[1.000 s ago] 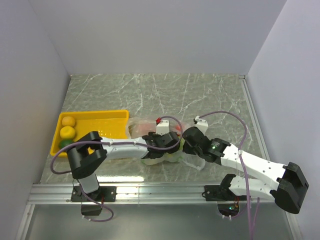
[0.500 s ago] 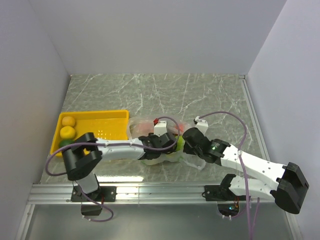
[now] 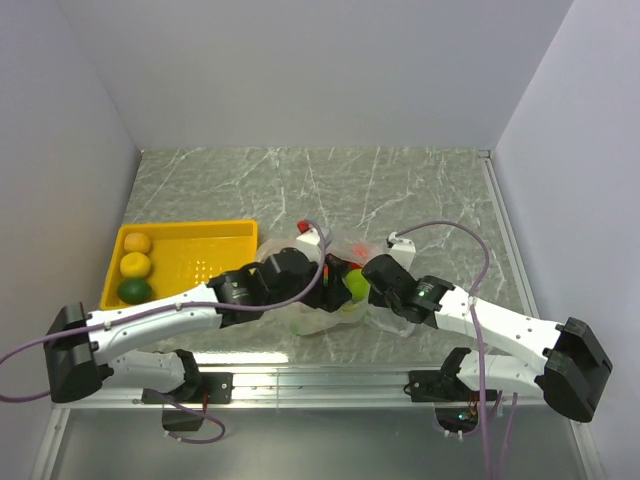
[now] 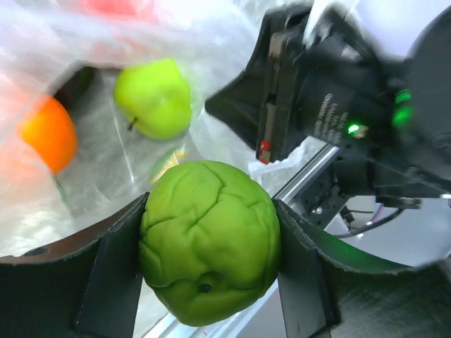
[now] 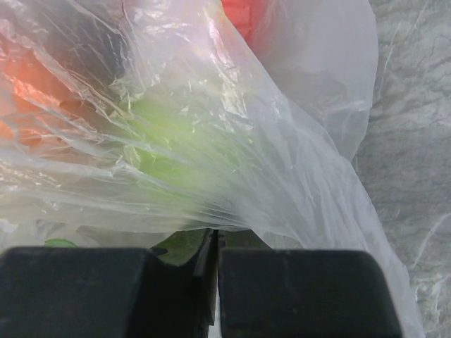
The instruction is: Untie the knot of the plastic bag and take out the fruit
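Note:
My left gripper (image 4: 208,271) is shut on a wrinkled light green fruit (image 4: 208,239), held above the plastic bag (image 4: 204,49). In the top view that gripper (image 3: 338,280) is at the bag's (image 3: 310,318) middle, with a green fruit (image 3: 355,284) at its tip. A second light green fruit (image 4: 153,96), an orange one (image 4: 48,132) and a red one (image 4: 113,7) lie inside the bag. My right gripper (image 5: 215,243) is shut, pinching the bag's film (image 5: 282,141); it sits at the bag's right side (image 3: 373,280). The knot is hidden.
A yellow tray (image 3: 190,262) lies left of the bag, holding two yellow fruits (image 3: 136,254) and a dark green one (image 3: 133,290). White walls close in the left, back and right. A metal rail (image 3: 320,380) runs along the near edge.
My left arm has risen and its elbow swung out to the left; its gripper has drawn back out of the bag with the light green fruit. The right gripper has stayed in place.

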### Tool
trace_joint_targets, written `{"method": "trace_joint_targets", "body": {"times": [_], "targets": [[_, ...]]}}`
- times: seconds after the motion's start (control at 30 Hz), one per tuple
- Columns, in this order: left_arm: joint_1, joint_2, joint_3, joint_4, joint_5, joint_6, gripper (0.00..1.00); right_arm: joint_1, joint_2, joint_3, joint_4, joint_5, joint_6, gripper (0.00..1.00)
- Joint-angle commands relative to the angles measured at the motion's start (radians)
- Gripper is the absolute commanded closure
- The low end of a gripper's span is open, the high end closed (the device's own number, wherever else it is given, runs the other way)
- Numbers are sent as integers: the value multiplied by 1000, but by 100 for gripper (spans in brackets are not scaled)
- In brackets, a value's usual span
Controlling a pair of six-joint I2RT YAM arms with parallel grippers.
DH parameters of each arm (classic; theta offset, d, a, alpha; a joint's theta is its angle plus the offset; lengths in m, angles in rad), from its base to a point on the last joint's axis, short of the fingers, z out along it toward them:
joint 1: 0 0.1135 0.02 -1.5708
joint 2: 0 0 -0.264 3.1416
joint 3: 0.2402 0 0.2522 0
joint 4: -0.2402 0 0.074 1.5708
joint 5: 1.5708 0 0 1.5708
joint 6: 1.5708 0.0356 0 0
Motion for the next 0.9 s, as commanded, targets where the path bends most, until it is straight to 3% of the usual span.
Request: {"method": "trace_joint_targets", "body": {"times": [0.0, 0.33, 0.37, 0.5, 0.63, 0.8, 0.87], "targets": [[86, -67, 74, -2, 117, 51, 90, -6, -1, 7, 13, 47, 11, 100], [529, -188, 226, -206, -76, -43, 89, -7, -15, -21, 5, 37, 21, 100], [622, -195, 220, -220, -78, -54, 90, -6, -15, -19, 8, 34, 19, 100], [883, -211, 107, -251, -64, -101, 90, -6, -13, -4, 8, 30, 2, 100], [1110, -186, -53, -181, -9, -127, 84, -7, -9, 11, 3, 27, -13, 100], [1187, -154, -206, -111, -50, -173, 82, -7, -15, 22, 3, 21, -34, 100], [1200, -151, -228, -90, -58, -172, 75, -6, -18, 24, 6, 11, -44, 100]]}}
